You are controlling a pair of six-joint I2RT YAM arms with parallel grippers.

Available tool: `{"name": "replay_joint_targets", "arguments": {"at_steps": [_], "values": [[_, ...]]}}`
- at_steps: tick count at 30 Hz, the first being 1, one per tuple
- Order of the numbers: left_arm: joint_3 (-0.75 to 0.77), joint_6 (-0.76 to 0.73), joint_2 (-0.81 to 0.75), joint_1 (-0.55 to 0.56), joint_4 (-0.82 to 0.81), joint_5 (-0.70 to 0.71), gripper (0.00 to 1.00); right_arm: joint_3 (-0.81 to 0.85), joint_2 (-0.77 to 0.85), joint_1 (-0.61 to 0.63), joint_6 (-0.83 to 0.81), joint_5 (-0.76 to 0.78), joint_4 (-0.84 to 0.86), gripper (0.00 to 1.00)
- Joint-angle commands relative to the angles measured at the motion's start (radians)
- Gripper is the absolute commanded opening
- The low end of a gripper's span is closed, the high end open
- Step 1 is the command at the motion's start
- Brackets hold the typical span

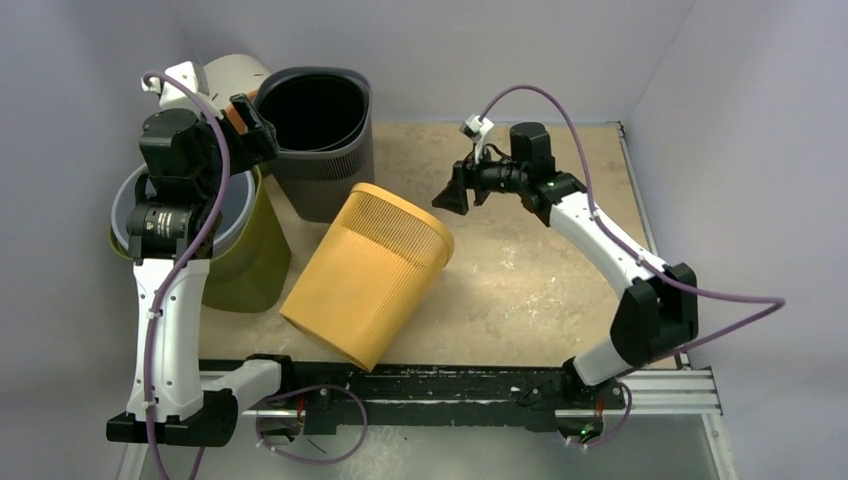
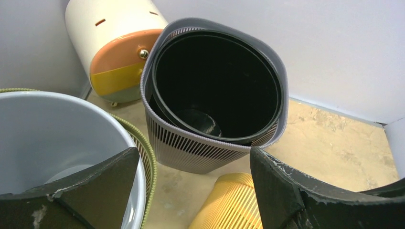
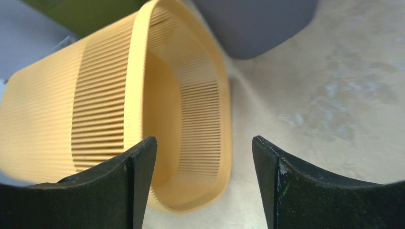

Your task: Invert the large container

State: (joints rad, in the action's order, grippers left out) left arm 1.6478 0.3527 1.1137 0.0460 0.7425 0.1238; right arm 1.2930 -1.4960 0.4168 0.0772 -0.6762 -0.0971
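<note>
The large container (image 1: 365, 275) is a yellow ribbed bin lying on its side in the middle of the table, with its open mouth toward the back right. The right wrist view looks into that mouth (image 3: 162, 109), slightly blurred. My right gripper (image 1: 455, 190) (image 3: 204, 140) hangs just off the rim, open, with nothing between its fingers. My left gripper (image 1: 255, 125) (image 2: 193, 152) is open and empty at the back left, above the gap between two other bins. A corner of the yellow bin (image 2: 234, 202) shows below it.
A grey slatted bin (image 1: 325, 175) (image 2: 191, 155) with a black liner (image 2: 217, 81) stands upright at the back. A green bin (image 1: 250, 255) with a pale grey liner (image 2: 47, 133) stands at the left. A white and orange canister (image 1: 232, 75) (image 2: 112, 33) lies in the back-left corner. Walls close in on three sides.
</note>
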Motion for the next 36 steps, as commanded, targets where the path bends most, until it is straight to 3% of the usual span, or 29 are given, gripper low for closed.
{"name": "replay_joint_targets", "arguments": {"at_steps": [1, 12, 28, 36], "values": [[-0.015, -0.029, -0.014, -0.006, -0.051, 0.007, 0.83, 0.023, -0.025, -0.006, -0.051, -0.312, 0.027, 0.74], [-0.059, -0.023, -0.008, -0.006, -0.070, 0.009, 0.83, -0.085, 0.053, -0.004, -0.037, -0.408, 0.139, 0.73], [-0.088, -0.015, -0.020, -0.006, -0.078, 0.003, 0.83, -0.110, -0.029, -0.003, -0.014, -0.438, 0.184, 0.72], [-0.097, -0.011, -0.022, -0.006, -0.088, -0.007, 0.83, -0.116, -0.064, 0.008, 0.002, -0.458, 0.218, 0.64]]}}
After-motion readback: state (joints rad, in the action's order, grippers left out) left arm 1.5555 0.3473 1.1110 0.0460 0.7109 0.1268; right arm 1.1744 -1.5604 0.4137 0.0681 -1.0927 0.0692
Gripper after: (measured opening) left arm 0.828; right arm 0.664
